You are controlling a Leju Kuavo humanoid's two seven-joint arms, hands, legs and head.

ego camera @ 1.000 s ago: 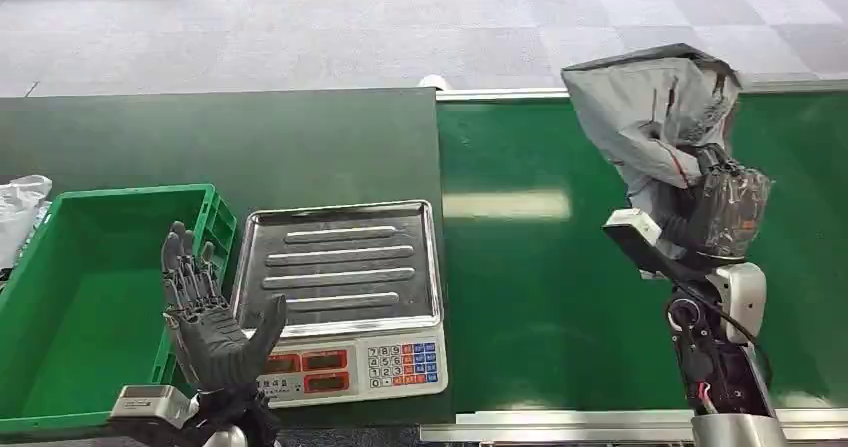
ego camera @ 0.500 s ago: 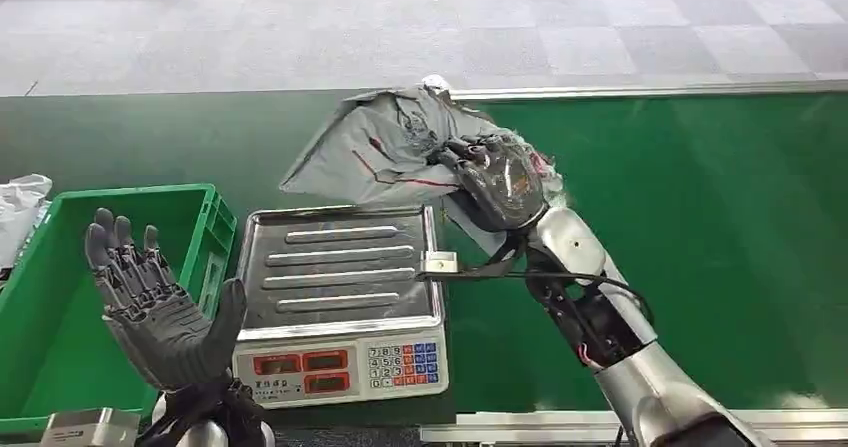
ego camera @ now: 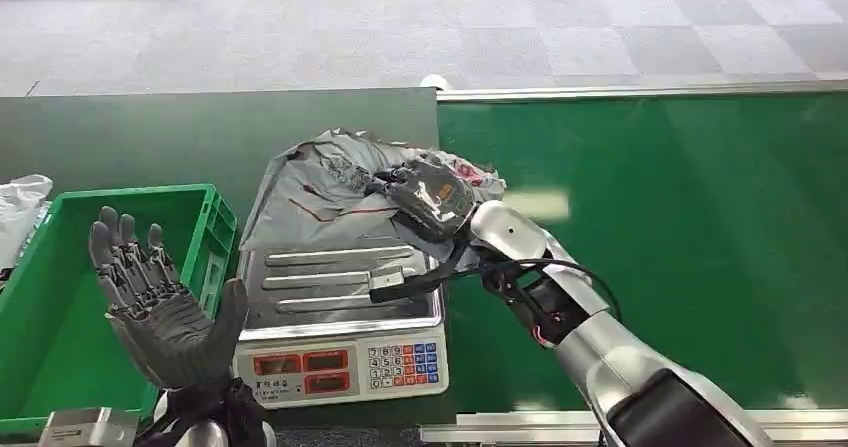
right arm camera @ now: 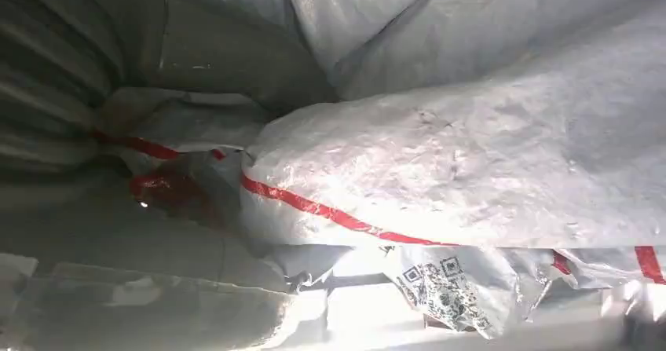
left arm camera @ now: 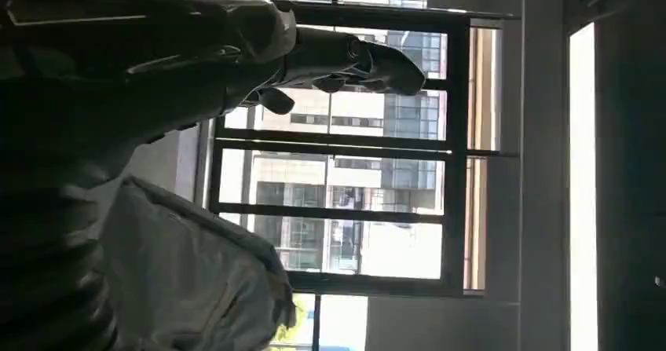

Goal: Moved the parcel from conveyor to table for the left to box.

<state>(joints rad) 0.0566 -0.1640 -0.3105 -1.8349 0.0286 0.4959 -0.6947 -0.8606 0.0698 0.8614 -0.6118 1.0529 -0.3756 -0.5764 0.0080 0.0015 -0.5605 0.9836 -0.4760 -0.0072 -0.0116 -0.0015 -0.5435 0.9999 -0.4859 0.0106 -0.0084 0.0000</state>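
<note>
Nearest, at seven o'clock, the left hand (ego camera: pixel 165 302) stands raised, palm up, dark ribbed fingers spread, holding nothing. Beyond it sits the scale (ego camera: pixel 340 362) with its ridged steel pan. The crinkled grey plastic parcel (ego camera: pixel 320 192), red-striped, slumps over the pan's far edge, gripped by the right hand (ego camera: pixel 432 195). At nine o'clock lies the green crate (ego camera: pixel 60 297).
</note>
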